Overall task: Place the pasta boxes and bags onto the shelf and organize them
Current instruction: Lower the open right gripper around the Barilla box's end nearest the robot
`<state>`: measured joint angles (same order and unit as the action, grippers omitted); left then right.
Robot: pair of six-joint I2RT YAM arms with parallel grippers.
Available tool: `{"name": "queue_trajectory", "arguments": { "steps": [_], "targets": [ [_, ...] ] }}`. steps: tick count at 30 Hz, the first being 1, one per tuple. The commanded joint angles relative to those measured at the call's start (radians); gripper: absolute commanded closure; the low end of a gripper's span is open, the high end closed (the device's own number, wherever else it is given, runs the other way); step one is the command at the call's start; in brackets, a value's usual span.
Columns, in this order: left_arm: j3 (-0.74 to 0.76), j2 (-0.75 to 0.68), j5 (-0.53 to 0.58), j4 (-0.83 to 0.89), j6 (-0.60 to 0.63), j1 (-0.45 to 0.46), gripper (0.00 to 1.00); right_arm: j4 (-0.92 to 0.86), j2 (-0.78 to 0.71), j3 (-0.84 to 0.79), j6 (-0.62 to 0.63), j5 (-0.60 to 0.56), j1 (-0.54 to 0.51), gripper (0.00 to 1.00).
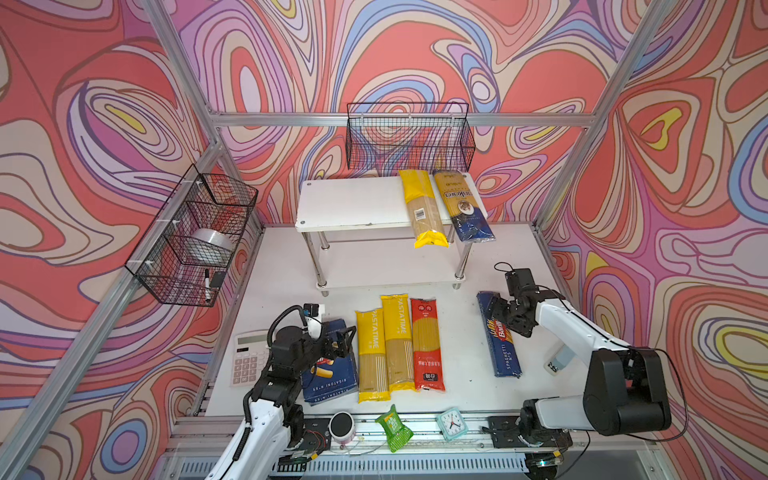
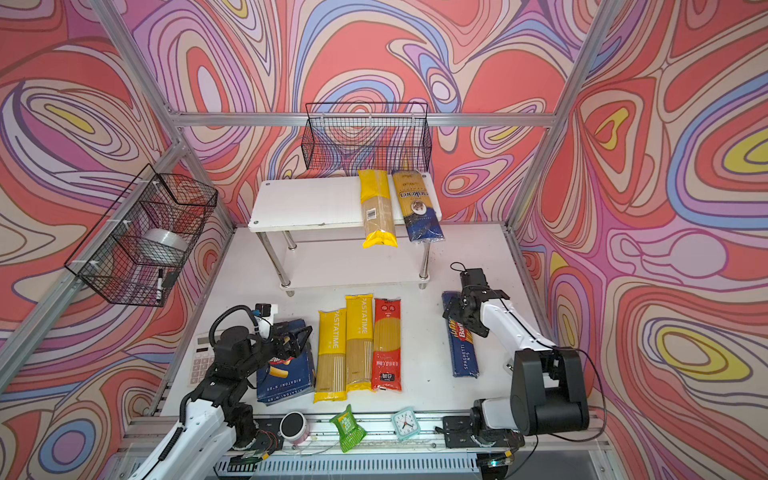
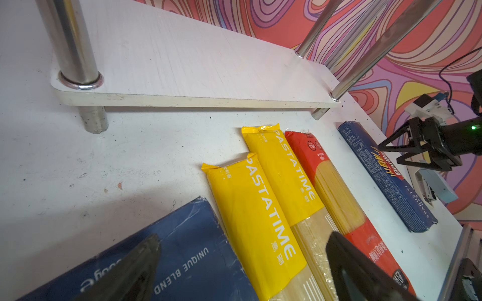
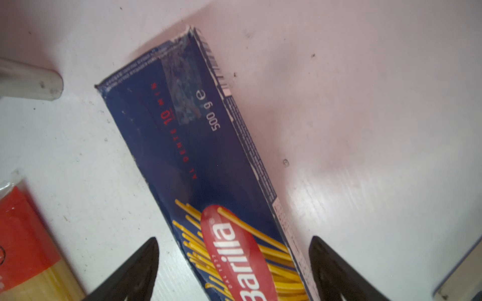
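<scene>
Shelf (image 1: 353,203) top tier holds yellow bag (image 1: 424,208), gold-blue bag (image 1: 463,208). Side basket (image 1: 166,286): tape roll (image 1: 212,245), marker (image 1: 206,284). Right pincer (image 4: 234,241) spread astride spaghetti box (image 4: 198,146) on desk (image 1: 457,353); left pincer (image 3: 242,250) spread above rigatoni box (image 3: 182,247).

Surface (image 1: 461,340): white, scuffed, edged by aluminium rails.
Walls (image 1: 104,124): swirling red, pink, lilac, blue and yellow pattern.
Back basket (image 1: 409,137): black wire mesh, hung on the back rail at 12 o'clock.
Side basket (image 1: 166,266): black wire mesh with compartments, hung at 10 o'clock.
Tape roll (image 1: 212,245): silvery, in the side basket's middle compartment.
Marker (image 1: 207,284): black and white, upright in the nearest compartment.
Calculator (image 1: 249,359): white, flat at 8 o'clock, partly hidden.
Speaker (image 1: 341,428): small, round, dark top, pink base, at 7 o'clock.
Green packet (image 1: 392,428): tilted on the front rail at 6 o'clock.
Clock (image 1: 450,423): mint green, white face, at 5 o'clock.
Grey-blue object (image 1: 559,361): at 4 o'clock, too hidden to name.
</scene>
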<state>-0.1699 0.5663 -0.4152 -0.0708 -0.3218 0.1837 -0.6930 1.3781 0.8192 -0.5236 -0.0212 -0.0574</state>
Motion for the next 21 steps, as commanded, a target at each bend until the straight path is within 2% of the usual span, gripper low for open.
{"name": "queue_trajectory", "arguments": {
  "steps": [1,9,12,15,17,19,21],
  "targets": [
    [-0.015,-0.003,-0.001,0.002,0.01,0.004,0.0,-0.028,-0.026,-0.049,-0.041,0.046,-0.048,0.02],
    [-0.013,-0.008,-0.004,0.003,0.012,0.005,0.0,-0.048,-0.043,-0.104,-0.078,-0.015,-0.11,0.02],
    [-0.015,-0.006,-0.004,0.003,0.012,0.005,0.0,-0.066,-0.032,-0.108,-0.127,-0.067,-0.166,0.07],
    [-0.015,-0.002,-0.006,0.001,0.012,0.004,0.0,-0.105,-0.014,-0.088,-0.185,-0.146,-0.27,0.07],
    [-0.015,0.002,-0.01,-0.003,0.013,0.005,0.0,-0.1,-0.024,-0.079,-0.216,-0.15,-0.328,0.06],
    [-0.016,0.009,-0.013,-0.005,0.013,0.005,0.0,-0.09,-0.038,-0.081,-0.237,-0.129,-0.346,0.05],
    [-0.018,0.014,-0.018,-0.007,0.015,0.005,0.0,-0.122,-0.054,-0.077,-0.248,-0.176,-0.346,0.04]
  ]
}}
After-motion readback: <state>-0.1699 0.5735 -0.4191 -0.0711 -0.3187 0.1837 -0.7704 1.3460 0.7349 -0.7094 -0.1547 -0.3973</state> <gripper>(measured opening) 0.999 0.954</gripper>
